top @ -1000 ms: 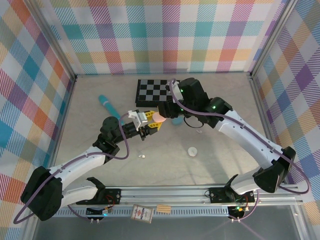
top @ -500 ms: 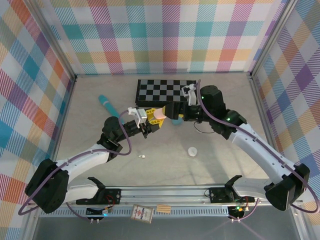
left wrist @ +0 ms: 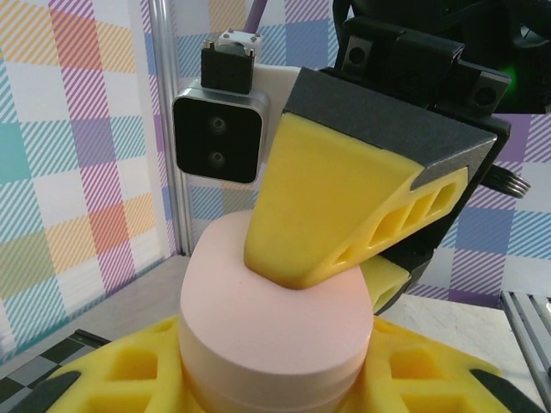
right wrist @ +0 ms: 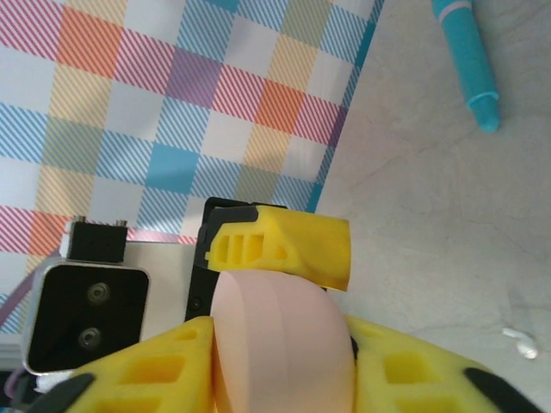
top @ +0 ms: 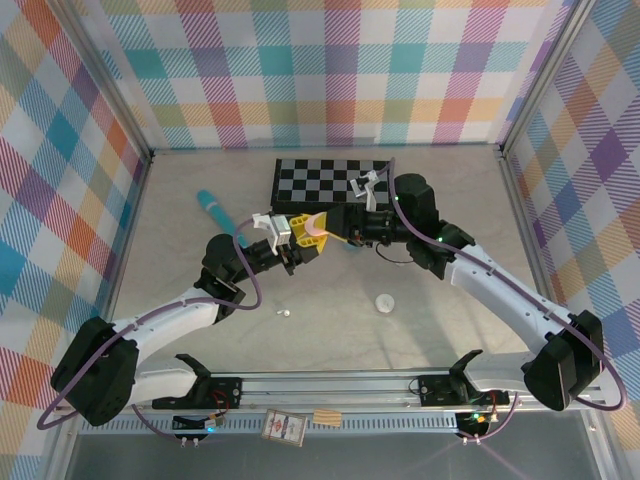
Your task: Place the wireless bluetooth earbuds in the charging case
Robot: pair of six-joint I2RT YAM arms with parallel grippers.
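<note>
left wrist: left pincer (left wrist: 272, 377) grips pink case (left wrist: 275, 314)

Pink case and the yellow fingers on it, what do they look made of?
Pink case: likely plastic, a smooth matte shell with a thin seam around its side.
Yellow fingers: probably moulded or printed plastic, matte, with open ribbed cells; possibly firm foam.

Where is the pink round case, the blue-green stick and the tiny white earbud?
pink case (left wrist: 275, 323): left wrist view, middle of its round top.
teal stick (top: 213, 210): top external view, middle of its body.
white earbud (top: 284, 313): top external view, the whole tiny bud.
</note>
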